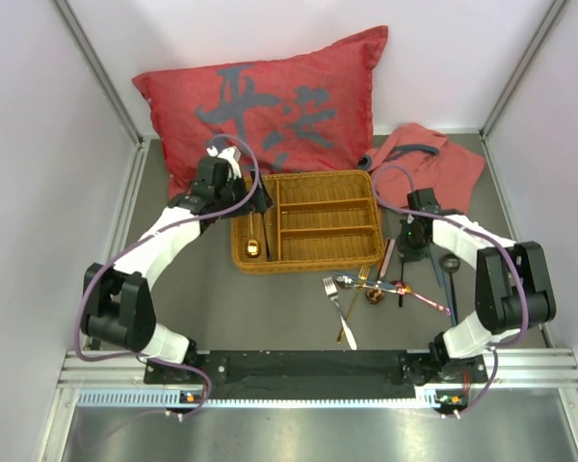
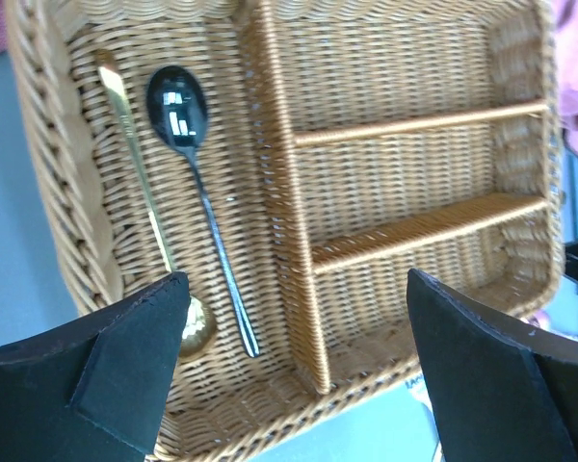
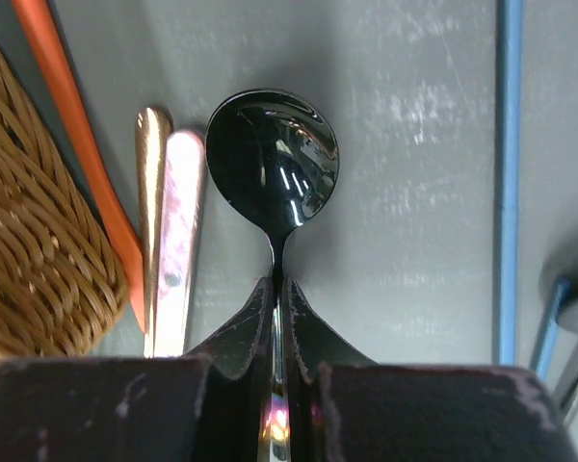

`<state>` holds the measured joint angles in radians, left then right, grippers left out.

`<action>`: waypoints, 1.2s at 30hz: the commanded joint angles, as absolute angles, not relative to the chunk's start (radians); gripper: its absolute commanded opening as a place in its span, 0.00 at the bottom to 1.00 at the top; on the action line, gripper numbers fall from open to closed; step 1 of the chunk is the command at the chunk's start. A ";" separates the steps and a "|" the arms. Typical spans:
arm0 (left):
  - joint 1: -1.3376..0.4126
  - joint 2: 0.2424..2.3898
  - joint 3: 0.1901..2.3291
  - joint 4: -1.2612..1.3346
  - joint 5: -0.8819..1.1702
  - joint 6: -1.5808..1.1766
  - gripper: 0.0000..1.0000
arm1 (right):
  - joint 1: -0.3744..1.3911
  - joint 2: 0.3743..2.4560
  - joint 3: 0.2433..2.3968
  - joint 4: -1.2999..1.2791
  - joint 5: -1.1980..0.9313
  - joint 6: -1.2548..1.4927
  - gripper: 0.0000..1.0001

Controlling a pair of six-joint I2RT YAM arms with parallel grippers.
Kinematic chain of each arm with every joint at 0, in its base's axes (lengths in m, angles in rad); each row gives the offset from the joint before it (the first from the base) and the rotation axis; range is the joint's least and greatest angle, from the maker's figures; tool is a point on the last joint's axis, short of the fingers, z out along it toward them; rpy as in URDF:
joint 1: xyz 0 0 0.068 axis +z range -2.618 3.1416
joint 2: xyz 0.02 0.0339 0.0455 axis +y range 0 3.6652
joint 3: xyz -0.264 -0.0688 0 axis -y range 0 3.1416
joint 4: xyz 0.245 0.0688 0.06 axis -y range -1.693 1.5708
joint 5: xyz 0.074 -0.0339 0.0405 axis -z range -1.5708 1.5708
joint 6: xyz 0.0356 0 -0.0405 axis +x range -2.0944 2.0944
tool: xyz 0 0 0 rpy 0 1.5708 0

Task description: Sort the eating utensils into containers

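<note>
Just off the right side of the tray (image 1: 308, 267), on the grey table (image 1: 202, 308), the right gripper (image 3: 278, 289) is clamped on the thin neck of a black spoon (image 3: 273, 159). Its round, glossy bowl points away from the fingers and mirrors the lights; whether it touches the table cannot be told. Close on the spoon's left lie two handles side by side, touching each other – a gold one (image 3: 152, 192) and a pearly pink one (image 3: 178, 241) – and beyond them an orange stick (image 3: 72, 135) runs aslant along the wicker wall, so all three sit between the held spoon and the tray. A blue stick (image 3: 506, 183) lies well apart on the other side. The left gripper (image 2: 299, 366) hovers over the tray's near end with its fingers wide apart and nothing between them. Below it the long compartment holds a gold spoon (image 2: 140, 183) and a dark spoon (image 2: 207, 207), lying lengthwise next to each other with their bowls at opposite ends; the gold bowl is partly hidden behind the left finger (image 2: 125, 356). Two wicker dividers split the rest of the tray into three shorter compartments. In front of the tray a loose heap of utensils – a silver fork (image 1: 339, 306) among them – lies crossed on the table. A red cushion (image 1: 270, 101) leans behind the tray, and a red cloth (image 1: 429, 164) is bunched at the back right.
</note>
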<state>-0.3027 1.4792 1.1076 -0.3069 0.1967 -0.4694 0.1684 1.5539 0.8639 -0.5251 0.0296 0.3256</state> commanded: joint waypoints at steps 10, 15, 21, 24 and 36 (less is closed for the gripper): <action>-0.321 1.436 1.060 -0.017 0.560 -0.601 0.96 | 0.178 1.290 1.043 -0.689 0.109 0.311 0.00; -0.400 1.453 1.078 0.055 0.600 -0.615 0.96 | 0.179 1.273 1.126 -0.695 -0.001 0.331 0.00; -0.547 1.488 1.115 0.083 0.624 -0.583 0.94 | 0.224 1.259 1.200 -0.692 -0.118 0.376 0.00; -0.616 1.525 1.143 0.090 0.617 -0.574 0.91 | 0.250 1.256 1.219 -0.680 -0.158 0.403 0.00; -0.752 1.681 1.223 0.175 0.588 -0.644 0.81 | 0.321 1.223 1.235 -0.612 -0.261 0.503 0.00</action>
